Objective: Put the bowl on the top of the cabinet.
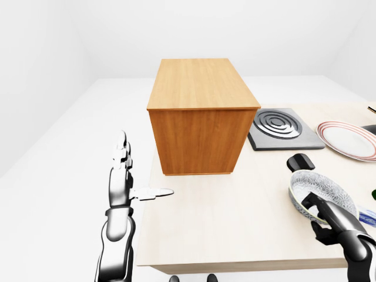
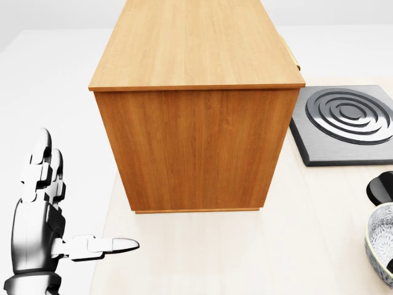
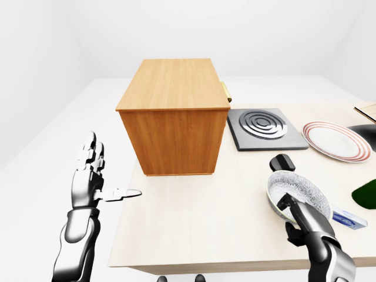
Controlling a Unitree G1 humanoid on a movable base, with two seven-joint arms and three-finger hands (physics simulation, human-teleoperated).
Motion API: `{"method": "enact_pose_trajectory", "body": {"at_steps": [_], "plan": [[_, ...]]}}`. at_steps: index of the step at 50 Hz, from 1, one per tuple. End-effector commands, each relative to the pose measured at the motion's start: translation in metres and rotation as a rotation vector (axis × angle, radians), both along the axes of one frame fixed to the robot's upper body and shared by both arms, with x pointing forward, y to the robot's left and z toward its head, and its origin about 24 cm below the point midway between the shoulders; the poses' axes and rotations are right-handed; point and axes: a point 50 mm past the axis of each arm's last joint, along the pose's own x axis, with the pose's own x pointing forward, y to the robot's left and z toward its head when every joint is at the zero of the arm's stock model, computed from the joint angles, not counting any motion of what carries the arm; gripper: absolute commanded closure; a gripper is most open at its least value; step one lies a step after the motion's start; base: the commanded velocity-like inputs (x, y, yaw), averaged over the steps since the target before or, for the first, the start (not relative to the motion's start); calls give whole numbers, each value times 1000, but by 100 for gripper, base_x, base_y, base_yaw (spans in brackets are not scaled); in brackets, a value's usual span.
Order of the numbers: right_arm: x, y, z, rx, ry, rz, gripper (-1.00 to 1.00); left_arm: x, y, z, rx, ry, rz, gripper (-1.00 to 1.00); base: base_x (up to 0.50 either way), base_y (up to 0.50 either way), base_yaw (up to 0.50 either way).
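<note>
The right hand (image 3: 294,218) pinches the patterned grey ceramic bowl (image 3: 296,195) by its rim, seemingly for lifting onto the tall wooden cabinet (image 3: 170,88), while the left hand (image 3: 88,176) hangs spread beside the pale counter (image 3: 200,217).

Plain white walls and floor surround a pale wooden table (image 1: 235,217).
</note>
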Motion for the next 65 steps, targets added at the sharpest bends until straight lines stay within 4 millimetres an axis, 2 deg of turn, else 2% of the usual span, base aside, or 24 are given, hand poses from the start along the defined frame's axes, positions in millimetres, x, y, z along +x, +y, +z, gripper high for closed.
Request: {"method": "enact_pose_trajectory", "body": {"at_steps": [1,3,9,11,16,17,20,24,27,32,37,38,43,48,51,56,65], "plan": [[-1,3,1,27,29,19,100,0,0,3,0,-14,6,-100,0,0,0],[1,2,4,24,19,21,100,0,0,3,0,-16,8,-100,0,0,0],[8,0,30,-17,-45,44,100,2,1,2,-1,-10,13,-100,0,0,0],[13,2,55,-43,-98,75,100,2,1,1,-1,-7,12,-100,0,0,0],[20,7,94,-80,-173,138,100,1,0,3,-1,-13,6,-100,0,0,0],[21,8,111,-115,-222,148,100,0,0,4,0,-17,6,-100,0,0,0],[23,7,140,-164,-319,140,100,0,0,2,-1,-9,5,-100,0,0,0],[26,8,169,-212,-412,137,100,1,-1,1,-2,-5,2,-100,0,0,0],[32,9,183,-232,-449,146,100,0,-1,1,-2,-4,0,-100,0,0,0],[56,6,214,-255,-488,163,100,1,-1,-1,-3,5,-2,-100,0,0,0],[88,-1,229,-244,-437,188,100,1,-2,0,-4,0,-9,-100,0,0,0],[101,-4,235,-235,-415,184,100,0,-2,2,-3,-9,-7,-100,0,0,0],[130,-11,255,-224,-403,174,100,1,-2,2,-2,-7,-9,-100,0,0,0],[159,-15,290,-253,-433,150,100,2,-2,-1,-4,6,-7,-100,0,0,0],[174,-15,300,-283,-436,137,100,3,-2,-3,-5,11,-8,-100,0,0,0],[189,-13,314,-330,-441,58,100,3,-3,-5,-8,23,-15,-100,0,0,0],[203,14,332,-343,-488,90,100,4,-2,-8,-11,34,-19,-100,0,0,0]]}}
